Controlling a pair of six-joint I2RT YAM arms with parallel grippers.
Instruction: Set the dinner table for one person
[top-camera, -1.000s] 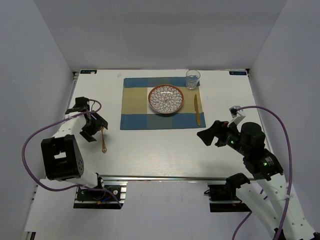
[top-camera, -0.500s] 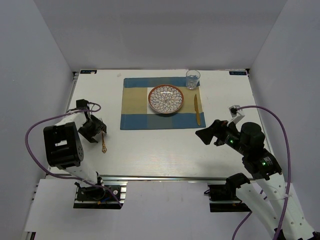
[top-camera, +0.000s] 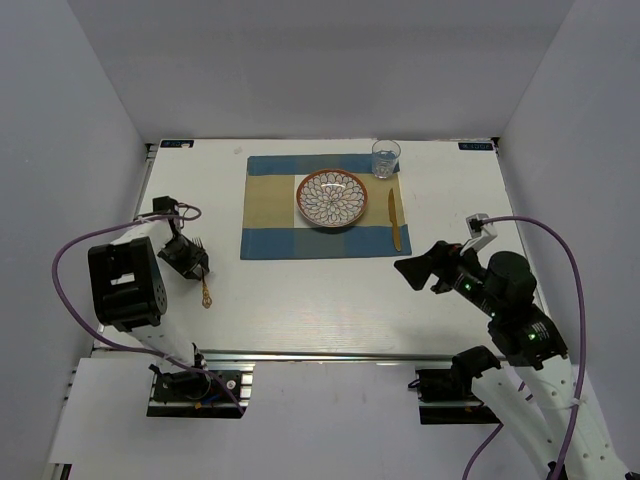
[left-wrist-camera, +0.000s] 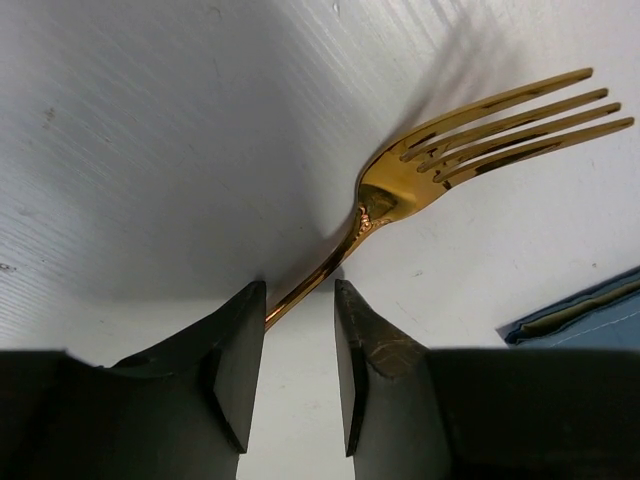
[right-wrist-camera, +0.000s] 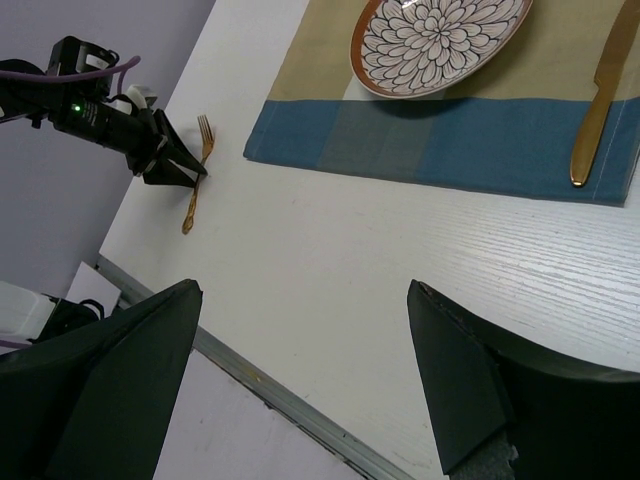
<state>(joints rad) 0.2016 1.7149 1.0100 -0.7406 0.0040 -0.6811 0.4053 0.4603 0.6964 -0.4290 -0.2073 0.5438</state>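
A gold fork (top-camera: 204, 280) lies on the white dinner table (top-camera: 330, 300) at the left, tines pointing away. My left gripper (top-camera: 193, 260) is down at the fork (left-wrist-camera: 400, 185), its jaws partly closed. The thin handle runs between the fingers (left-wrist-camera: 240, 340) against the left one, and a gap remains on the other side. The right wrist view also shows the fork (right-wrist-camera: 197, 185) with the left gripper (right-wrist-camera: 188, 172) over its middle. My right gripper (top-camera: 405, 268) hovers wide open over the table's right front, nothing between its fingers (right-wrist-camera: 470, 370).
A blue-and-beige striped placemat (top-camera: 270, 215) lies at the table's centre back. It carries a patterned plate (top-camera: 331, 198), a gold knife (top-camera: 394, 222) to the right of the plate, and a glass of water (top-camera: 385, 157) at its far right corner. The table's metal front edge (right-wrist-camera: 300, 405) runs below my right gripper.
The left gripper came down onto the fork's handle and its jaws narrowed from wide to a small gap. The right arm shifted slightly and stays open.
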